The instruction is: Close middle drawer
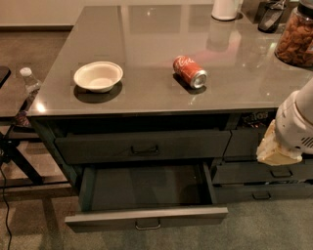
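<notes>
Status: middle drawer (146, 216) is pulled out, sitting below the tabletop's (146, 29) front edge and projecting well forward of it. Flat dark grey front, matte. Long shallow rectangular tray behind it, bare inside as far as I can see. Small metal loop handle (147, 225) is centred on the front. Long axis runs left-right, parallel to the front edge, and the front faces away from the cabinet. The tray's back end is in shadow under the upper drawer (98, 146), which has a taller front and a like handle.

Tabletop is smooth grey and glossy, with reflections. White round bowl (98, 75) sits near the front-left corner. Red soda can (190, 72) lies on its side around the middle, silver end toward the front-right corner. Jar (296, 36) of brown snacks is at the right edge, cut off. White cylinder (226, 9) is at the back edge, top cut off.

My claw (276, 149) hangs off the front-right corner, below the tabletop and in front of the right-hand drawers (244, 172), well apart from the middle drawer. White rounded casing, cream end piece, partly out of frame. Can't tell if it's released or clenched.
</notes>
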